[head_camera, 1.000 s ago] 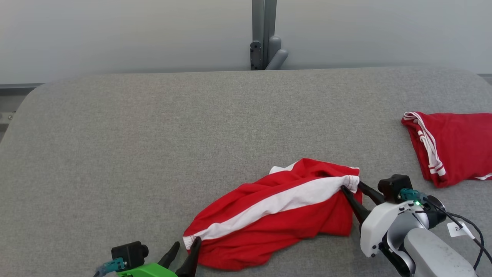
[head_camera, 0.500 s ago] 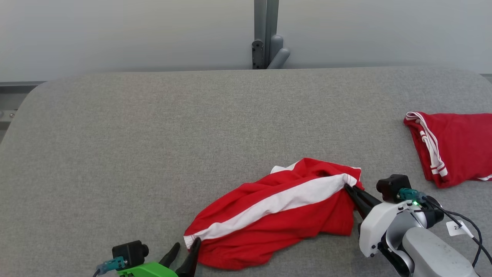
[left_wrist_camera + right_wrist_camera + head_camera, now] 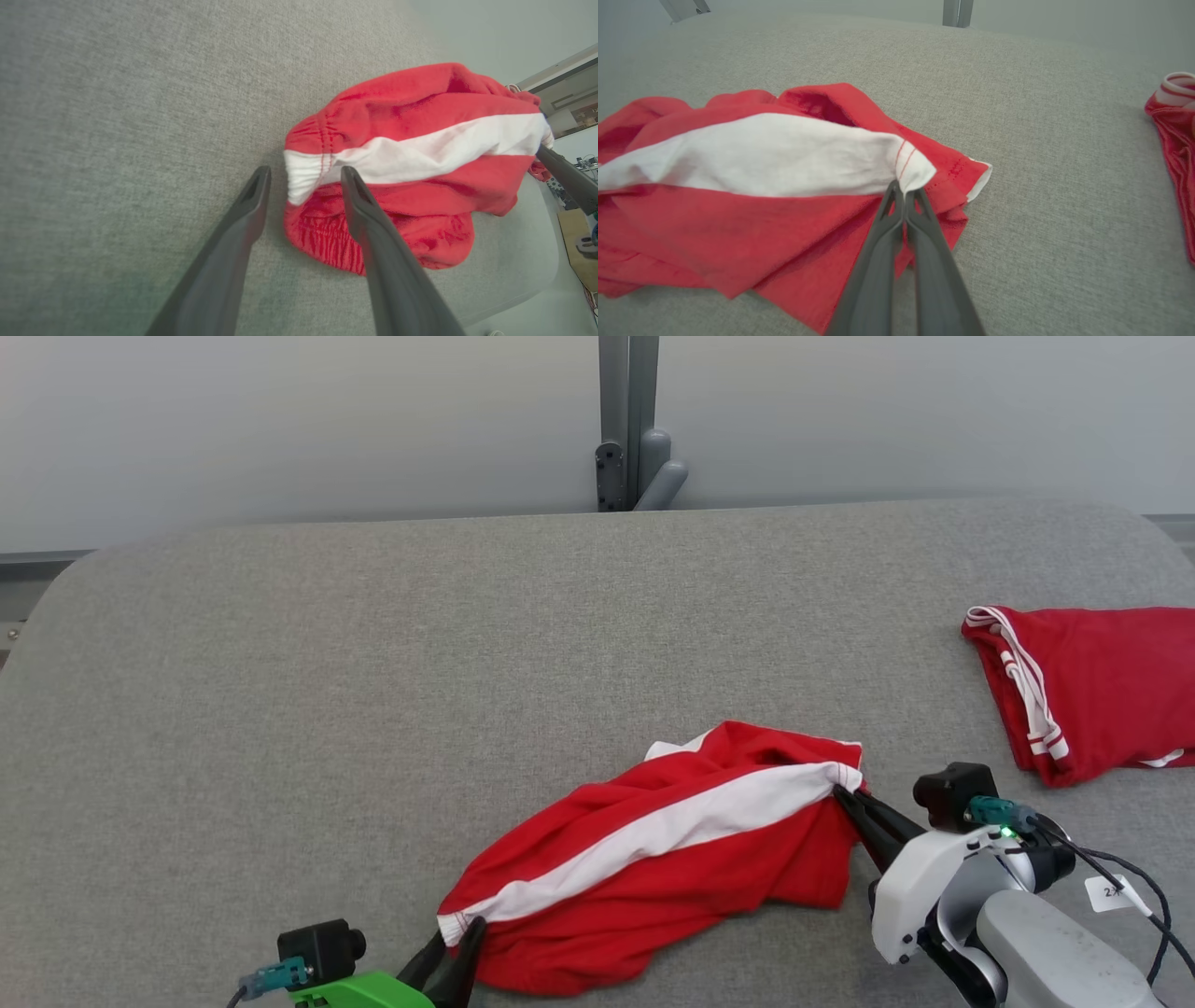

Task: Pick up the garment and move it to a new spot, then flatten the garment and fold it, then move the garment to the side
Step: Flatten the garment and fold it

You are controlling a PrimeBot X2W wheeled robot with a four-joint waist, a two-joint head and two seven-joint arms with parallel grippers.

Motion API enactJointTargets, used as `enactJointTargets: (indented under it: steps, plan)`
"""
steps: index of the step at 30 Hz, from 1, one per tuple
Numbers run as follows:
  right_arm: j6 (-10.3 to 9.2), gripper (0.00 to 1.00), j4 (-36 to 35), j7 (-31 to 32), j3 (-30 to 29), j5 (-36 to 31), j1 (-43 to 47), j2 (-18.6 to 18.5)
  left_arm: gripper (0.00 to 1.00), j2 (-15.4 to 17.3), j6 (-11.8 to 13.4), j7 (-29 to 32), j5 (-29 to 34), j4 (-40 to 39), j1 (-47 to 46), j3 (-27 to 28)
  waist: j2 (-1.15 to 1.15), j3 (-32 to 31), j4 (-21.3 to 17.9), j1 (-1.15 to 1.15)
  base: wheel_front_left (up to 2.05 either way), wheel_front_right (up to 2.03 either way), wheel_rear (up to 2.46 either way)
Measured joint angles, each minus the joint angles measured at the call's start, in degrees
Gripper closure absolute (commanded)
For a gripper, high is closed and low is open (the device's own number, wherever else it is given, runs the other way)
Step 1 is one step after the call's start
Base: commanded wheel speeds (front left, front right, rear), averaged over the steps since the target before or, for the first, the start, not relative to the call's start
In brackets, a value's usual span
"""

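Two red garments are recorded on the grey fabric-covered bench (image 3: 373, 663). Item one, the garment (image 3: 672, 877) of the task: red with a broad white band (image 3: 672, 826), laid crumpled and slantwise on the near part of the bench, right of centre. Its lower-left end, where the white band meets a gathered hem, is straddled by the left claw (image 3: 304, 172), whose fingers are held apart, one on bare bench just beside the hem, the other over the red cloth. Its upper-right end is taken by the right claw (image 3: 902, 185), whose fingers are pressed together with the corner of the white band pinched at their tips. Item two, a second red garment (image 3: 1092, 691) with thin white stripes: laid at the right edge of the bench, well apart from both claws. A grey post (image 3: 627, 420) is noted behind the bench's far edge.
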Motion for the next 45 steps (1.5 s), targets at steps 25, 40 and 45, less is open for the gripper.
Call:
enactJointTargets:
  steps: [25, 40, 45]
  plan:
    - [-0.01, 1.0, -31.2, 20.0, -23.6, 25.2, -29.1, -19.4, 1.0, 11.7, 2.3, 26.0, -12.9, -27.7, -49.7, -1.3, 0.0, 14.9, -1.0, 0.0, 0.0, 0.0, 0.0]
    - [-0.03, 1.0, -3.3, 0.2, -25.4, 2.9, -61.4, 7.4, 1.0, 4.4, 0.3, -4.6, 6.3, 9.2, -81.8, -3.1, 0.0, 34.0, -2.4, 0.03, 0.0, 0.0, 0.0]
    - [-0.03, 1.0, -7.9, -3.6, -17.5, 8.3, -46.1, 5.9, 1.0, 4.6, 0.0, -9.5, 0.6, 8.9, -71.6, -10.0, 0.0, 36.2, -4.1, 0.02, 0.0, 0.0, 0.0]
